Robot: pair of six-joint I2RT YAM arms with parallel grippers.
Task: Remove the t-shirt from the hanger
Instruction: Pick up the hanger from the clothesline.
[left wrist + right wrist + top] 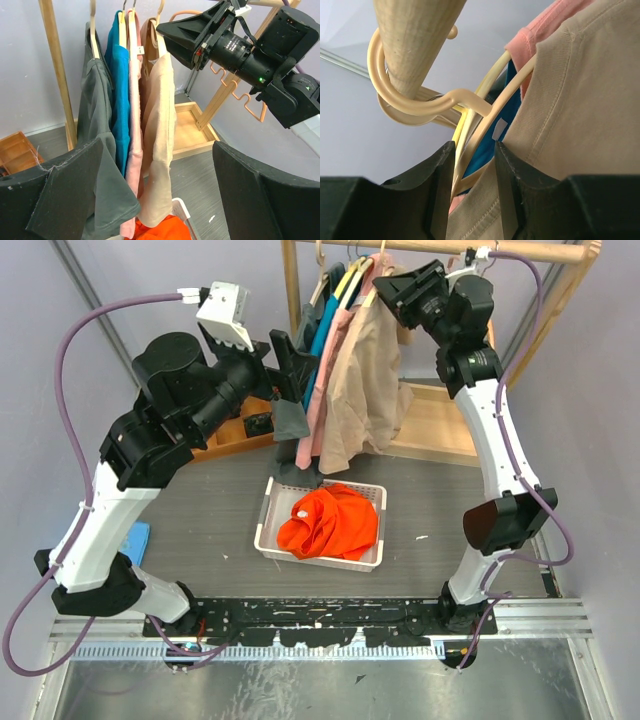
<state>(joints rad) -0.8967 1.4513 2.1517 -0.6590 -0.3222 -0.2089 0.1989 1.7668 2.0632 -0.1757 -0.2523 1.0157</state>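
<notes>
T-shirt [365, 380], the beige one, hangs on its cream hanger [485, 107] on the wooden rail [415, 35], right gripper [473, 147] straddling the hanger neck at a narrow gap, can't tell if clamped, left gripper [290, 365] spread wide beside the grey shirt [95, 110].

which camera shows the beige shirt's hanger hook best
Right wrist view: the hanger hook fills the frame, curled around the wooden rod. The top view shows it only tiny, up at the rod; the left wrist view cuts it off at the top edge.
</notes>
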